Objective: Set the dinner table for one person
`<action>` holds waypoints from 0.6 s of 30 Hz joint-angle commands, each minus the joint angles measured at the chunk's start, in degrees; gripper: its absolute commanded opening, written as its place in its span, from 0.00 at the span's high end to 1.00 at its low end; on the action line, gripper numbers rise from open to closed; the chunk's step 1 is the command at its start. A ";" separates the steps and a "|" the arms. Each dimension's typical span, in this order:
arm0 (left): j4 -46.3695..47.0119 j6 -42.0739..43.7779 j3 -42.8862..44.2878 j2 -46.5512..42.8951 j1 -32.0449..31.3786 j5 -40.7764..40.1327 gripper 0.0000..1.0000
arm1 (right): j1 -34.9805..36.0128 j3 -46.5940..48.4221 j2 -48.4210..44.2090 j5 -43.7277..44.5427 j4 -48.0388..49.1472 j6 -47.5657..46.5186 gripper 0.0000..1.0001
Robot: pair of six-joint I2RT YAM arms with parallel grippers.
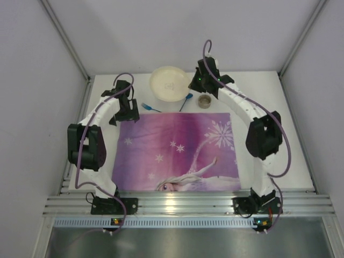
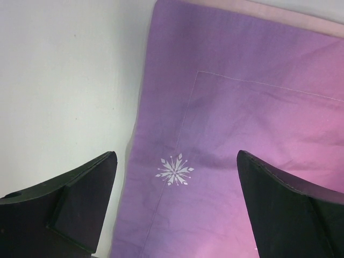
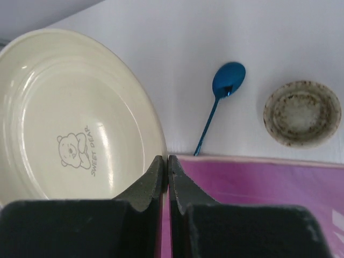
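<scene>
1. Table (image 1: 258, 91): it lies under both of your grippers, white and bare to the far side of them, with the purple mat (image 1: 177, 153) spread on it on their near side and a rail (image 1: 188, 204) along its near edge.
2. Around your right gripper (image 3: 166, 158): the plate (image 3: 70, 118) sits just left of the fingertips, and its rim meets them in the wrist view. They hold it.
3. A blue spoon (image 3: 220, 102) lies just right of and beyond those tips, with its handle end at the mat's far edge. A small speckled bowl (image 3: 302, 113) stands further right, apart from the spoon.
4. Around your left gripper (image 2: 176, 156): a blue fork (image 1: 150, 107) lies on the table just to its right, between it and the plate.
5. Your right gripper has its fingers pressed together with the plate's rim between them, over the mat's far edge.
6. Your left gripper is spread wide and holds nothing. The mat's left edge runs between its fingers, one over bare table and the other over the mat, and a white snowflake (image 2: 174, 170) shows in the gap.
7. The plate's bottom shows a printed bear with "SWEET DEAR" lettering. The bowl's inside shows brown speckles.
</scene>
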 commanded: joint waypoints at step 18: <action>0.02 0.26 0.65 -6.58 -0.12 1.06 0.01 | 13.95 -43.67 -22.98 -5.08 0.90 -0.09 1.00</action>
